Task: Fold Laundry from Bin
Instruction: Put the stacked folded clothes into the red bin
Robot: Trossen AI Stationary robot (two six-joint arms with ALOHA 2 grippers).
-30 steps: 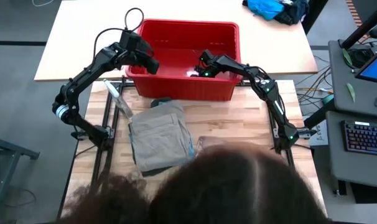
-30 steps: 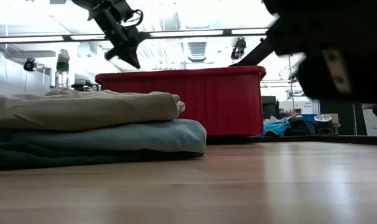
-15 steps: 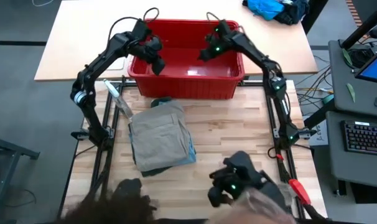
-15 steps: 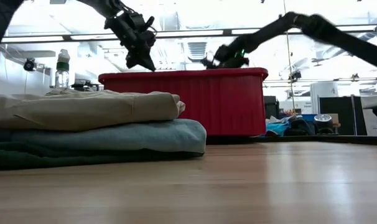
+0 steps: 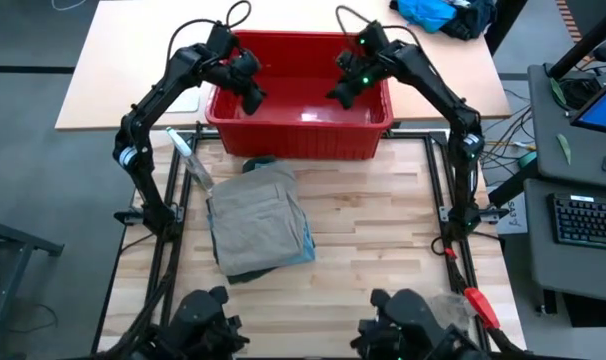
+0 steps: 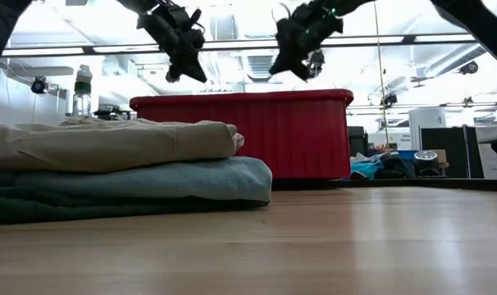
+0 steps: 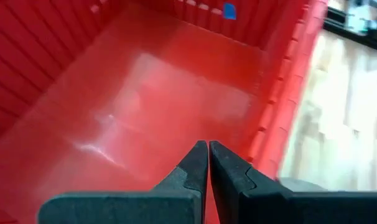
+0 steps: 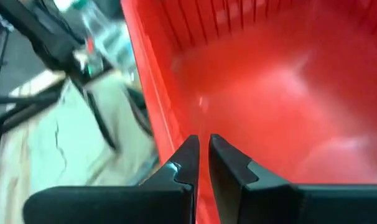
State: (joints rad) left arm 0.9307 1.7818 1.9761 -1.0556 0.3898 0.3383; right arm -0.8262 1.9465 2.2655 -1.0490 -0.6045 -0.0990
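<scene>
The red bin (image 5: pixel 298 95) stands at the table's far middle, and its floor (image 7: pixel 145 106) shows bare. My left gripper (image 5: pixel 251 100) hangs shut over the bin's left part, above the rim (image 6: pixel 187 74). My right gripper (image 5: pixel 341 95) hangs shut over the right part, also above the rim (image 6: pixel 281 70). Neither holds anything. The laundry lies folded in a stack (image 5: pixel 258 220) on the table in front of the bin. A khaki piece (image 6: pixel 109 143) is on top, a light blue one (image 6: pixel 142 180) under it, and a dark green one (image 6: pixel 68 209) at the bottom.
A clear bottle (image 5: pixel 188 155) lies left of the stack. A bright blue cloth heap (image 5: pixel 433 12) sits at the far right corner. Dark devices (image 5: pixel 208 320) (image 5: pixel 413 320) stand at the near edge. A side table with a keyboard (image 5: pixel 588 220) is off to the right.
My right gripper has risen from low inside the bin to well above its rim, rolling as it went, and stays shut. My left gripper has risen a little over the bin and turned. A person's head that covered the near edge has left the high view.
</scene>
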